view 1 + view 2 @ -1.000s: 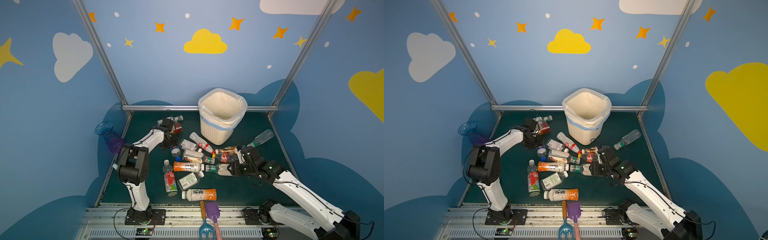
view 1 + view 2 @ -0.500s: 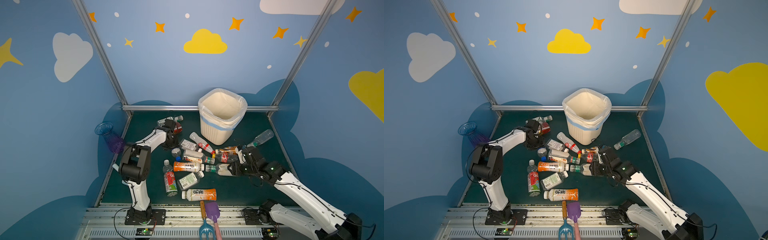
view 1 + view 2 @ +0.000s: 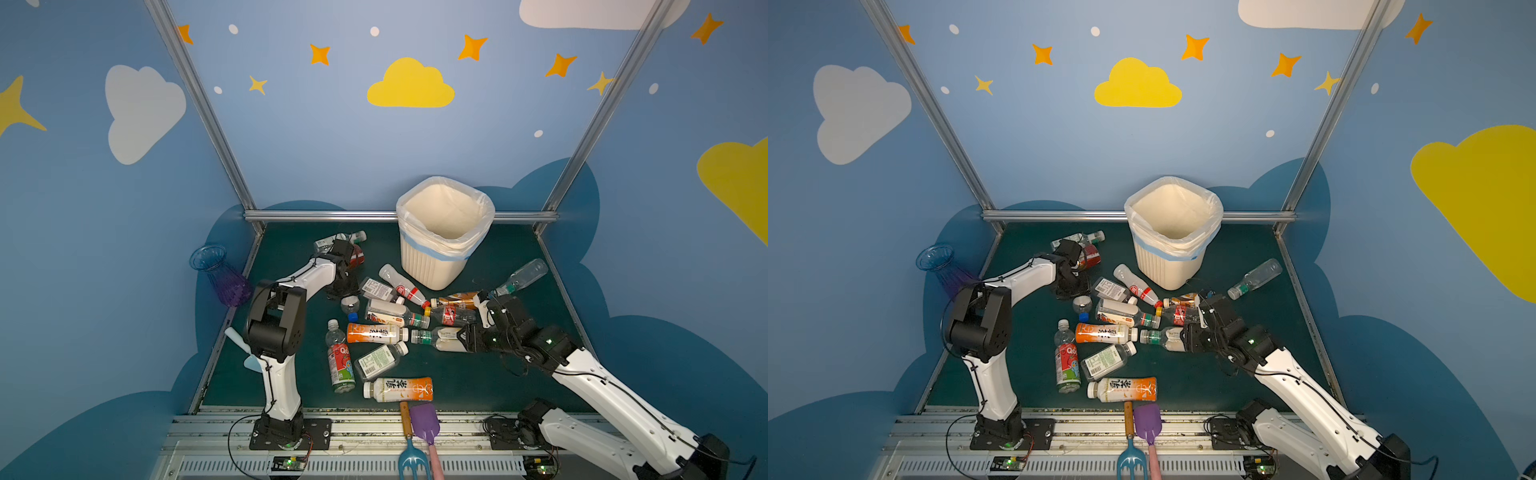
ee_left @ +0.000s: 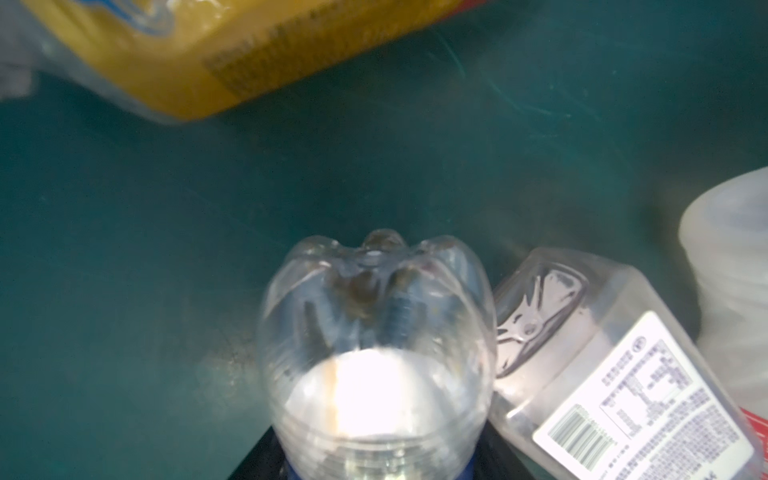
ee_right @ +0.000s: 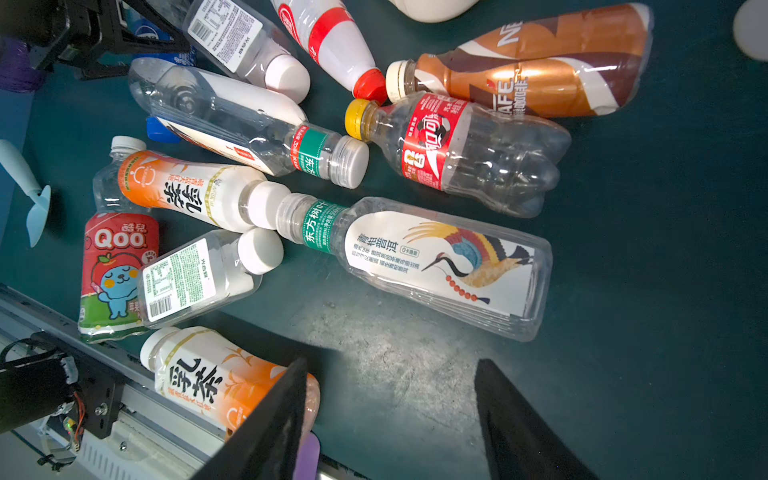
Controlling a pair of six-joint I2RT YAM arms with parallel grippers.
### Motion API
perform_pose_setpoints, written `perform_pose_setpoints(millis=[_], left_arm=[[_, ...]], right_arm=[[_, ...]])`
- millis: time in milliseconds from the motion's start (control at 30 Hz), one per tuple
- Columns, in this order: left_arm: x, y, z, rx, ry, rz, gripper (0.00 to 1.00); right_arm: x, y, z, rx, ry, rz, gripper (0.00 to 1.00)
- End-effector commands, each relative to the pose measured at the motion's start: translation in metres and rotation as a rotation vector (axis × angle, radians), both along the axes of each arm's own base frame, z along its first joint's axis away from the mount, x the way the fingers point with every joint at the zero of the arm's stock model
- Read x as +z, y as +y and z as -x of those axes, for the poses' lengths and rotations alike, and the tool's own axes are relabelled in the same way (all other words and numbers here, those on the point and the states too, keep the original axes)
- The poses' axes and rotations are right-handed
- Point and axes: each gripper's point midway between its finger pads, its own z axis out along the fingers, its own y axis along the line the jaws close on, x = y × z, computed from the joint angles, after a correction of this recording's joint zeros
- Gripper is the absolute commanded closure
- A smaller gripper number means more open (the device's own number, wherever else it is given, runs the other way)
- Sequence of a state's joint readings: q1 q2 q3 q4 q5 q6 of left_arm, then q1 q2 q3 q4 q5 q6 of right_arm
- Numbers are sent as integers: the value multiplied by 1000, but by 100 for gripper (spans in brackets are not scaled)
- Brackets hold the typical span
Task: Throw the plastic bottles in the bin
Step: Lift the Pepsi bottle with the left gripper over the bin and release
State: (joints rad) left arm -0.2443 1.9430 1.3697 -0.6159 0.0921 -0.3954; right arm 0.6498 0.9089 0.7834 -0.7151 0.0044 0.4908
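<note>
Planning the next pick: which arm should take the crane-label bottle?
Right: right gripper hovers by the crane-label bottle, jaws open, empty; left gripper is farther off, at a clear bottle.

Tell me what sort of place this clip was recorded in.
Most likely a purpose-built robot test booth, not a real room: blue wall panels with clouds and stars on aluminium posts, two robot arms bolted to a front rail, and plastic bottles strewn on a green mat beside a lined bin.

Scattered plastic bottles (image 3: 376, 332) on their sides before upright bag-lined cream bin (image 3: 432, 268)
</note>
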Motion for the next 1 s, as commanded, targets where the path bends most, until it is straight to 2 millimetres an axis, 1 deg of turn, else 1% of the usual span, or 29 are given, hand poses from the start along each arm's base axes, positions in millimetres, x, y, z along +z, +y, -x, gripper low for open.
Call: perform_pose_setpoints(millis=[0, 133, 233, 333, 433, 533, 600, 633, 733, 767, 800, 867, 900, 967], left_arm=[[7, 1, -2, -16, -23, -14, 42], [16, 3, -1, -13, -45, -15, 42], [29, 3, -1, -15, -72, -9, 43], [46, 2, -2, -15, -110, 7, 46], [69, 1, -4, -14, -164, 23, 46], [101, 0, -5, -8, -234, 51, 46], [131, -3, -6, -5, -305, 89, 46], [149, -5, -6, -2, -351, 113, 46], [211, -9, -9, 18, -523, 198, 46], [235, -14, -9, 13, -598, 243, 46], [254, -17, -9, 11, -655, 281, 46], [299, -26, -10, -4, -773, 357, 46], [316, -35, -10, -36, -803, 401, 46], [347, -57, -17, -103, -857, 442, 46]], right_arm=[[0, -5, 2, -15, -7, 11, 35], [1, -6, 2, -20, -10, 10, 35], [0, -7, 2, -28, -10, 14, 35], [1, -7, 1, -33, -13, 11, 35], [2, -7, 1, -36, -15, 9, 35], [3, -8, 0, -42, -19, 6, 35], [4, -8, 0, -45, -25, 4, 35], [4, -9, 0, -47, -26, 4, 35], [5, -8, -1, -50, -33, -3, 35], [6, -8, -1, -50, -35, -7, 35], [5, -7, -1, -50, -33, -10, 35], [6, -6, -2, -48, -34, -19, 35], [7, -5, -2, -47, -34, -21, 35], [8, -3, -2, -43, -34, -28, 35]])
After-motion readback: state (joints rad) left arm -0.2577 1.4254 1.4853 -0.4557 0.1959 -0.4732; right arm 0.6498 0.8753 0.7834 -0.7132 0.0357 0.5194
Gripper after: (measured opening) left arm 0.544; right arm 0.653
